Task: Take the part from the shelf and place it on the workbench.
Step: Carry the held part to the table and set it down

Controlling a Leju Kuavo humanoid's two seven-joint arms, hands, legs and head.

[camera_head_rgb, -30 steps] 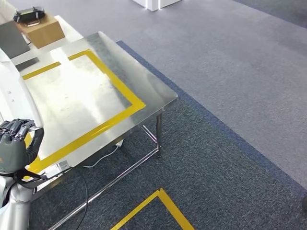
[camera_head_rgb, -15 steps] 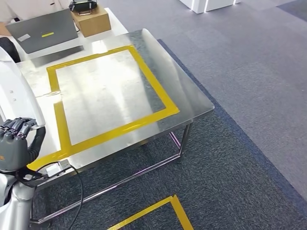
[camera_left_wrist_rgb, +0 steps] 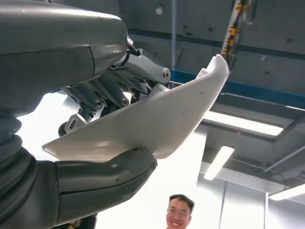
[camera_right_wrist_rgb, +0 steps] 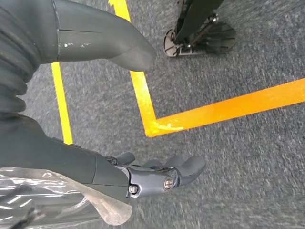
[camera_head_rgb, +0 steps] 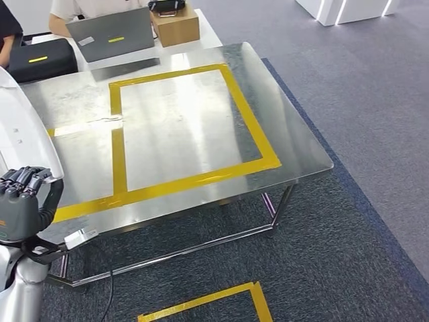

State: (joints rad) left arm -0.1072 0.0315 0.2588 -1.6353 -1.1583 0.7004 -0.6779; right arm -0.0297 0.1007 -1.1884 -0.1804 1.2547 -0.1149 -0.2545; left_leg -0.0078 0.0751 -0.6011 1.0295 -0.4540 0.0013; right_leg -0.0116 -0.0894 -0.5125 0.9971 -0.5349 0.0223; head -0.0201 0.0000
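left hand [camera_left_wrist_rgb: 107,138] hides part [camera_left_wrist_rgb: 151,119] underside

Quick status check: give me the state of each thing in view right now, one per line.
Left robot hand: grips the white part.
White part: held, off the workbench.
Right robot hand: open, holds nothing, above the carpet.
Workbench: nothing inside its yellow tape frame.
Laptop: lid open.
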